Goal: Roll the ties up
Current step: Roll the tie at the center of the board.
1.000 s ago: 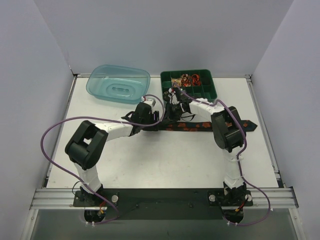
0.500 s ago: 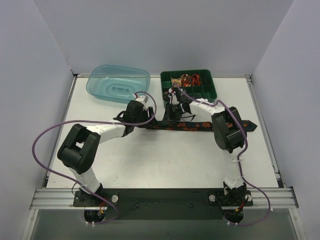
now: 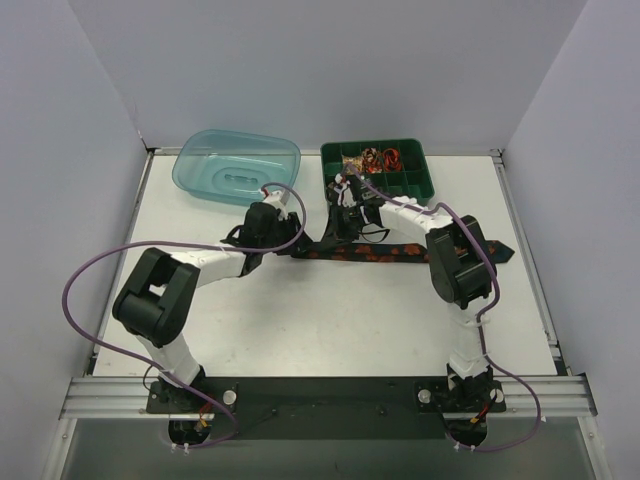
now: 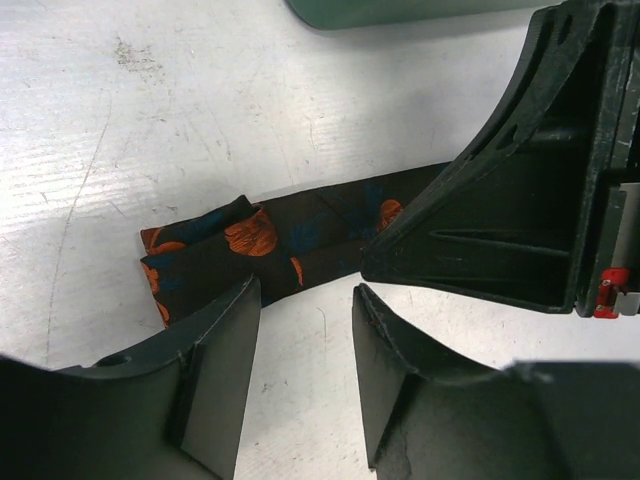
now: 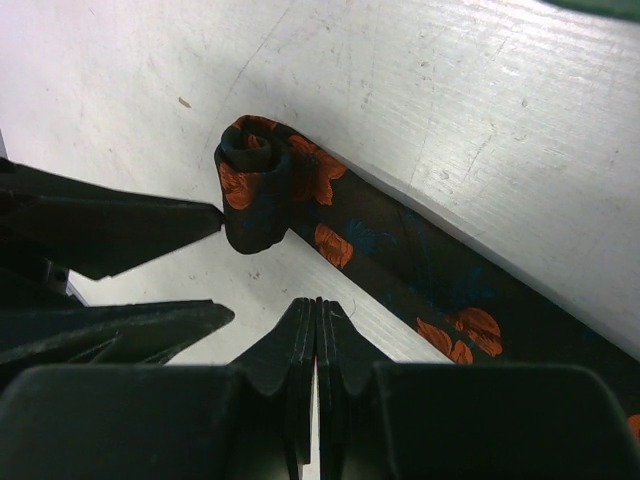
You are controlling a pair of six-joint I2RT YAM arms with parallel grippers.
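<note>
In the middle of the top view the tie (image 3: 390, 253) lies on the counter (image 3: 300, 320), only its left tip (image 5: 258, 190) curled up and the rest flat and unrolled, with the left gripper (image 4: 305, 300) parted and empty beside it and the right gripper (image 5: 316, 310) clenched on nothing.

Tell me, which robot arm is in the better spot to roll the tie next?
Left, probably. The left gripper is open, and the rolled end of the tie lies just ahead of it. The right gripper is shut and holding nothing.
</note>
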